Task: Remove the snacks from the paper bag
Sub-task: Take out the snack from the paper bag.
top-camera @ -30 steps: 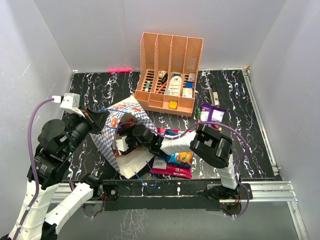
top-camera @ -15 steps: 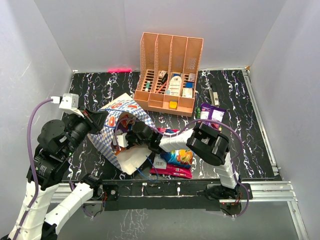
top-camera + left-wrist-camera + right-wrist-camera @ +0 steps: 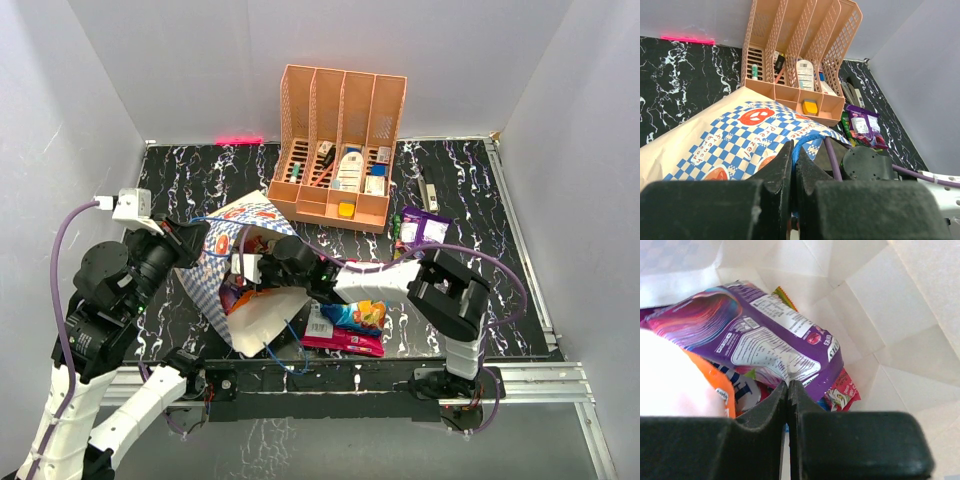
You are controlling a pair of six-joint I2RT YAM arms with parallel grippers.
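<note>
Reaching into the mouth of the paper bag (image 3: 255,315), the right hand (image 3: 788,386) is pinched tight on the bottom seam of one purple packet (image 3: 755,335), label side up. Under that hand's left finger lies one orange packet (image 3: 715,387). Just past its fingertips is the corner of one red packet (image 3: 842,390). More than three snacks counted inside, against the white lining; whether more lie underneath, cannot tell.

Left hand (image 3: 793,150) is closed flat on one blue string handle (image 3: 805,141), with the bag's checked side raised beside it above the desk (image 3: 200,175).

Outside the bag, behind the right hand along its forearm, one yellow-orange packet (image 3: 358,315) rests on one pink-red packet (image 3: 345,343), touching. One second purple packet (image 3: 422,228) lies well apart from both hands, just to the right of one orange organizer (image 3: 340,150) with four slots.
</note>
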